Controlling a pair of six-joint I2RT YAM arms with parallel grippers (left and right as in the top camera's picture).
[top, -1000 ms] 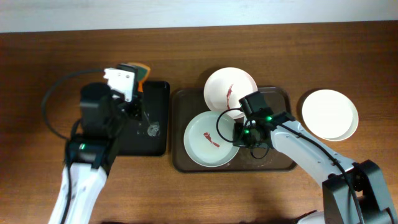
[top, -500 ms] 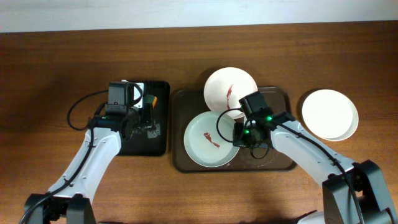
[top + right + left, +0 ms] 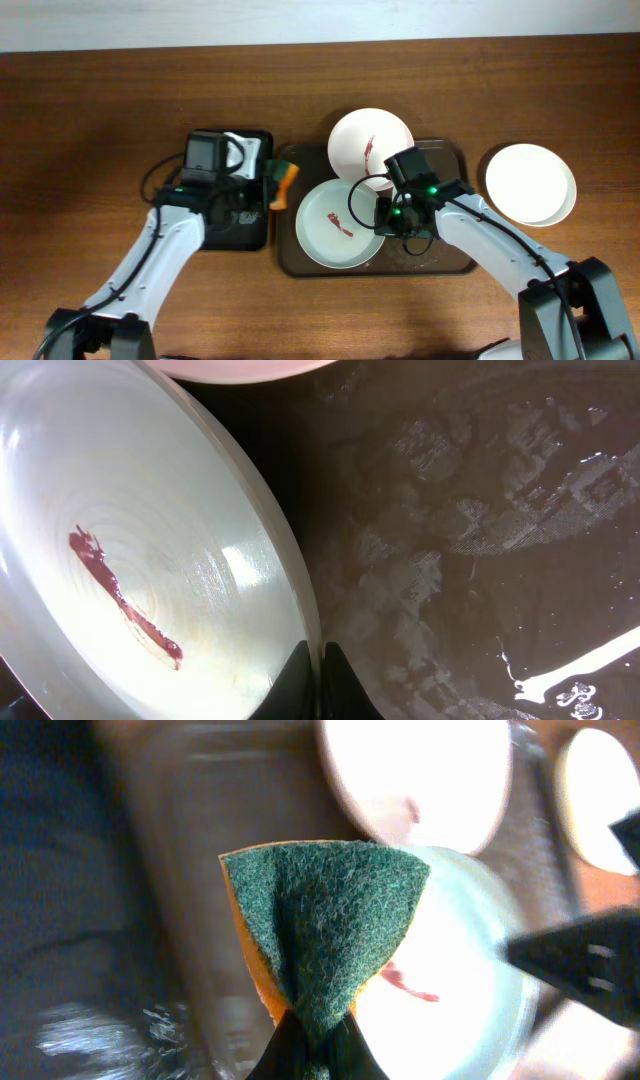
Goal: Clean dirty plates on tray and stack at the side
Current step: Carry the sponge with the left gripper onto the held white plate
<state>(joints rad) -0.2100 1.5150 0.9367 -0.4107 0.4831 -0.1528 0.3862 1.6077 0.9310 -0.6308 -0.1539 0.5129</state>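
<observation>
Two smeared plates sit on the brown tray [image 3: 455, 262]: the near plate [image 3: 338, 223] carries a red smear [image 3: 120, 595], and the far plate [image 3: 370, 146] overlaps the tray's back rim. A third, plain white plate [image 3: 530, 183] rests on the table to the right. My right gripper [image 3: 385, 215] is shut on the near plate's right rim [image 3: 300, 610]. My left gripper [image 3: 268, 186] is shut on a green-and-orange sponge [image 3: 325, 920], which hovers over the tray's left rim, just left of the near plate [image 3: 450, 990].
A smaller black tray [image 3: 235, 232] lies left of the brown tray, under my left arm. Wet streaks cover the brown tray's floor [image 3: 480, 510]. Bare wooden table surrounds both trays.
My left arm has swung right, carrying the sponge from over the black tray to the brown tray's left rim. The right arm and the plates have not moved.
</observation>
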